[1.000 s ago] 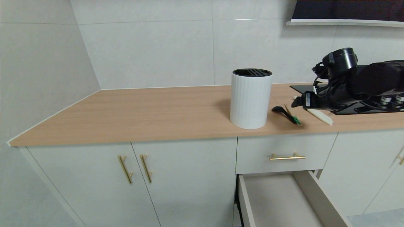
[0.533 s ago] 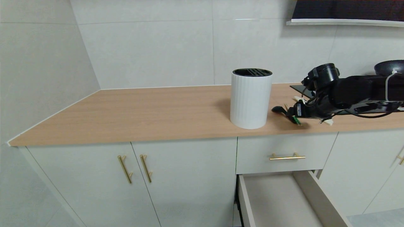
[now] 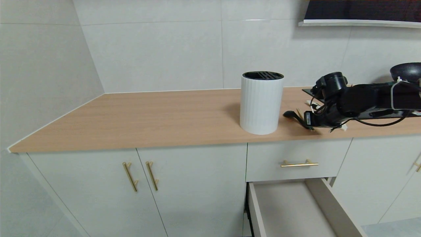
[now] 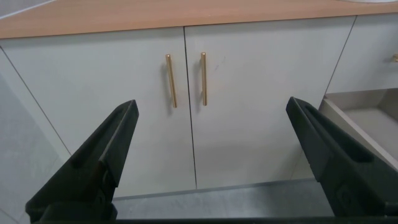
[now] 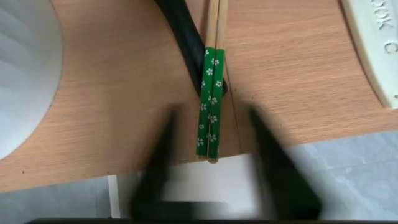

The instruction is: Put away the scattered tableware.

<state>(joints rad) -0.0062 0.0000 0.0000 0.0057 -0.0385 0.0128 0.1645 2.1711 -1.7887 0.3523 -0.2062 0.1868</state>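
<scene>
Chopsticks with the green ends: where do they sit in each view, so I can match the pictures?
Head view: chopsticks on the counter, right of the white holder, partly behind the right gripper.
Right wrist view: chopsticks between the closing fingers, green ends at the counter edge.
Left wrist view: faces the cabinet doors instead.
Shared landmark: the white holder.

Right wrist view. You can read lettering in one place: the white utensil [image 5: 373, 50], lying on the counter [image 5: 112, 93] beside the chopsticks [image 5: 209, 99]. A few grey characters run along its face and are cut off at the picture's edge, so you get no whole word. The green ends of the chopsticks bear small white flower marks, which are a pattern and not writing.
</scene>
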